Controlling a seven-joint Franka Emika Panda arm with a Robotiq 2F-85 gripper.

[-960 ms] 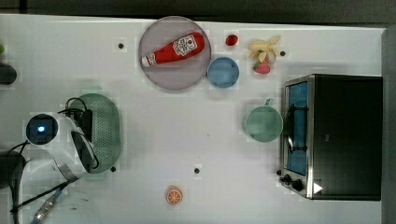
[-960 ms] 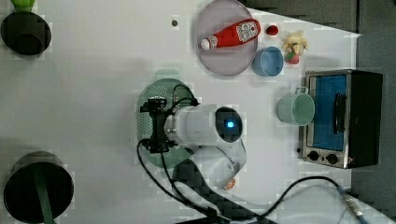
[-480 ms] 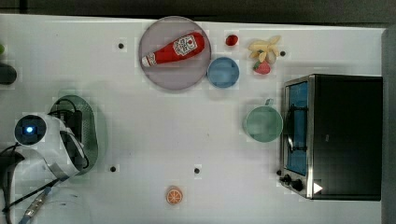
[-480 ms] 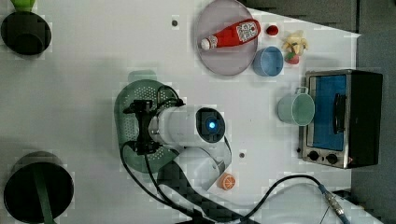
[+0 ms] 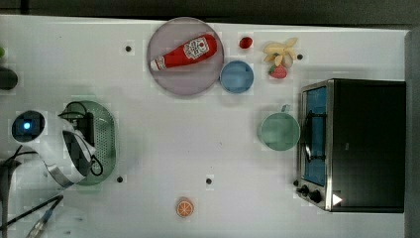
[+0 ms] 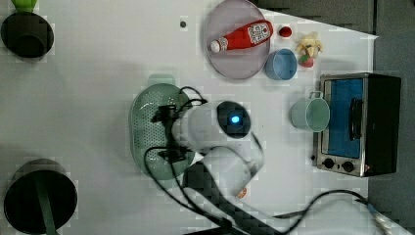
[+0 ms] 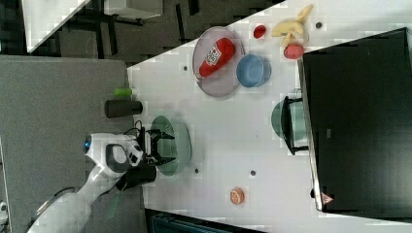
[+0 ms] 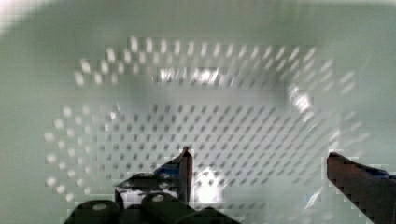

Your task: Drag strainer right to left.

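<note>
White table (image 5: 163,148), strainer (image 5: 105,134) near its edge; tool (image 7: 160,145) spread wide inside could shove it off.

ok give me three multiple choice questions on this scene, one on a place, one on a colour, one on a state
1. Where does the ketchup bottle lie?
A. on the round plate
B. in the strainer
C. on the toaster oven

2. What colour is the small bowl beside the plate?
A. red
B. blue
C. yellow

3. How do the gripper fingers stand over the strainer?
A. shut on the rim
B. shut on a cup
C. apart, inside the basin

Answers:
1 A, the top view shows the red bottle lying inside the plate's rim.
2 B, its inside is blue in the top view.
3 C, the wrist view shows two fingers apart above the holed bottom, holding nothing.
</note>
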